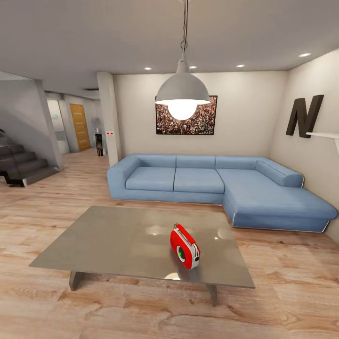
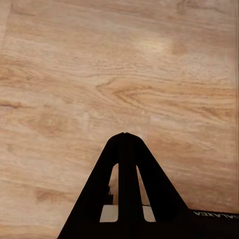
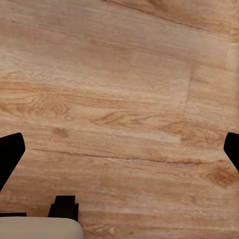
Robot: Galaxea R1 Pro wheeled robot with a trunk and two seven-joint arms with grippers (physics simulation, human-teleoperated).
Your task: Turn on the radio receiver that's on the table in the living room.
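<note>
Head view: radio receiver (image 1: 185, 246) upright on table (image 1: 108, 245)

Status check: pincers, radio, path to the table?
Left pincer shut, right pincer open, both over wood floor. Radio receiver upright on coffee table, untouched. Nothing between us and the table.

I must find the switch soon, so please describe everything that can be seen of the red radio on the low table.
The radio receiver is a small red box with rounded corners, white trim and a red handle on top. One face carries a round dial with a green centre. It stands upright on the glossy grey-brown table, towards its near right part, its dial face turned to the near left. Only the tabletop touches it. No switch can be made out.
</note>
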